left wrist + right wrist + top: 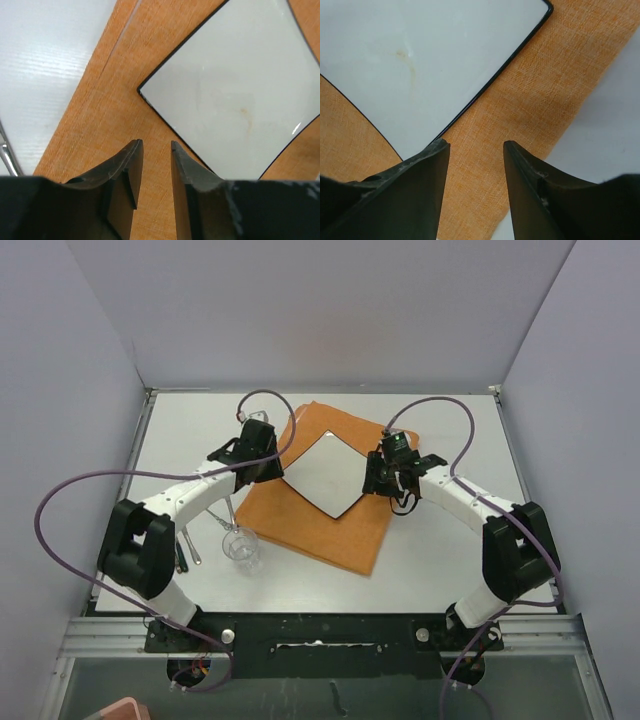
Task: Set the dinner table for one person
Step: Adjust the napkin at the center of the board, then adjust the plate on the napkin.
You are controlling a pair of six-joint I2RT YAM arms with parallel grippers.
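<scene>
White and matte, the dinner table (450, 570) fills the grey-walled cell. Near-left of the plate (325, 472), a clear glass (241, 546) stands beside metal cutlery (193, 552). The square plate lies cornerwise on an orange mat (340, 535). At its left corner hangs the left gripper (156, 146), jaws slightly parted, empty. At its right corner is the right gripper (476, 145), jaws wider, empty.

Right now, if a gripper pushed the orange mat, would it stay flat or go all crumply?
Probably crumply: the orange mat shows a woven cloth weave, so it likely bunches instead of sliding stiffly. The white plate sits on it, so that part would probably stay pinned or drag the plate along.
</scene>
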